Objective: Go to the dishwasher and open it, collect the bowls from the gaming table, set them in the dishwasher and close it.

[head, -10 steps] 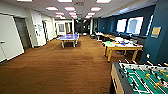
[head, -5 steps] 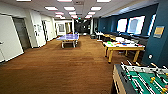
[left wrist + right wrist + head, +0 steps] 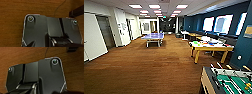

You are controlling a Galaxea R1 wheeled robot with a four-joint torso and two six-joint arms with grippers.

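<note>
**Wide game room, wood floor ahead**

Far left: white wall with a dark grey doorway (image 3: 106, 31). Centre, well back: blue table-tennis table (image 3: 153, 37) on brown wood-plank floor (image 3: 146, 67). Right of centre: long narrow white-topped gaming table with yellow edge and legs (image 3: 210, 47), a small bright lime-green patch (image 3: 195, 43) at its near-left end, possibly the bowls, too blurred to confirm. Far right, close by: green-field table-football table (image 3: 229, 81) against a teal wall (image 3: 244, 45). Jaw state of both grippers: cannot tell from either wrist view.
</note>
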